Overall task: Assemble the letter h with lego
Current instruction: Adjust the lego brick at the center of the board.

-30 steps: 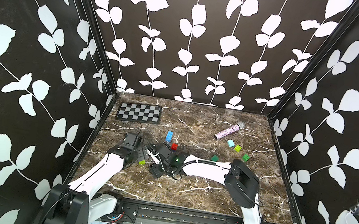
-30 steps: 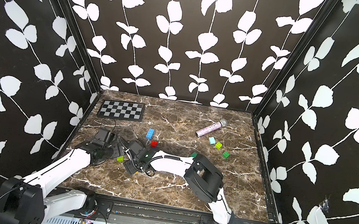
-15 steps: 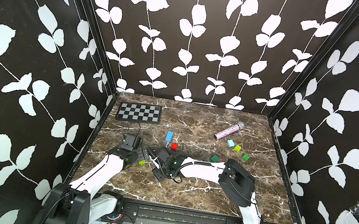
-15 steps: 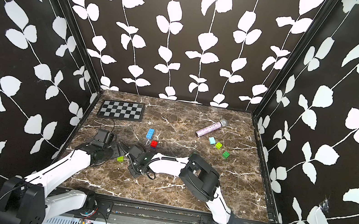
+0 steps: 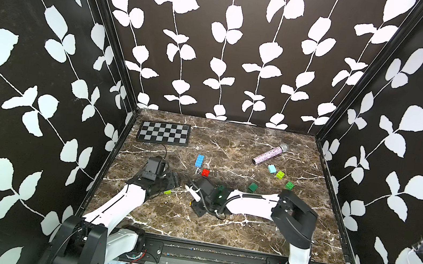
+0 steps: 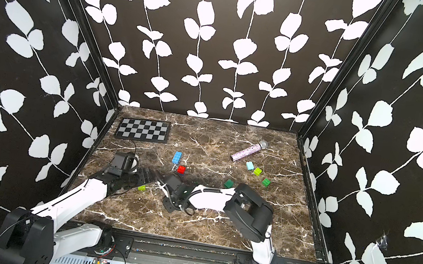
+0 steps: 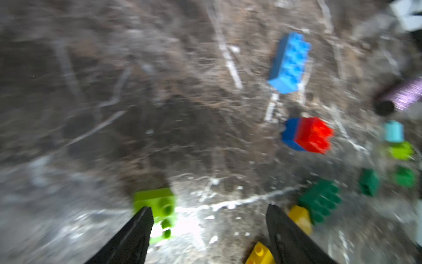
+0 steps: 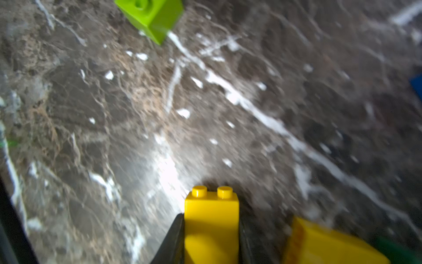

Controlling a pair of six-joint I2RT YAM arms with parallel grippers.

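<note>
Right gripper (image 8: pixel 211 230) gripped a yellow brick (image 8: pixel 211 212) low at the marble table (image 8: pixel 296 102), left gripper (image 7: pixel 209 217) stood wide beside a lime brick (image 7: pixel 155 201), blue brick (image 5: pixel 200 160) lay farther back.

Top views: bright, even light, sharp focus, soft shadows under the arms, walls bowed toward the frame edges. Wrist views: heavy motion blur, with a white glare patch on the glossy brown marble tabletop (image 7: pixel 194 219). Only the small yellow studded plastic brick (image 8: pixel 211 219) reads crisp.
</note>
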